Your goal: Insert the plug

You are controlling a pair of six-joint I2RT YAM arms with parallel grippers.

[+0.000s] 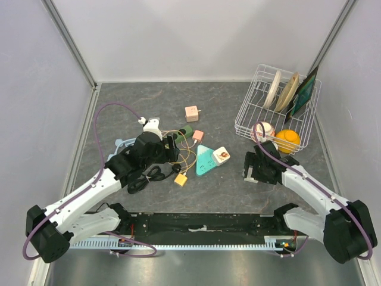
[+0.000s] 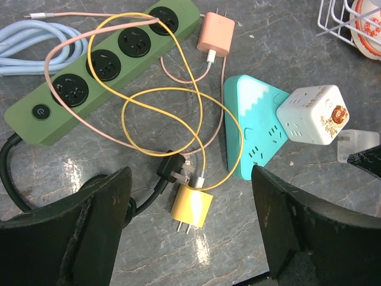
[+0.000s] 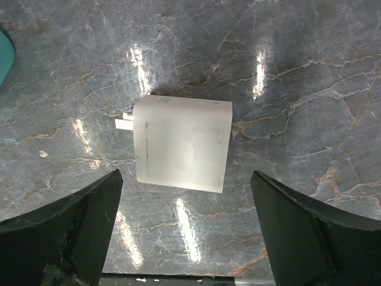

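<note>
From above we see the left claw (image 1: 166, 152) and the right claw (image 1: 250, 168), both spread, over the grey veined stone table (image 1: 238, 199). One wire rack (image 1: 249, 114) fills its far right corner.

At the left wrist we count one matte green strip (image 2: 59, 116) with four round sockets, one teal triangular strip (image 2: 250, 131), one white cube (image 2: 309, 113), one pink charger (image 2: 216, 34), one yellow charger (image 2: 191, 207) and one black plug (image 2: 174, 170).

At the right wrist one boxy, smooth white plug (image 3: 181, 143) lies flat between the fingers (image 3: 65, 232), untouched, right of the table's middle.
</note>
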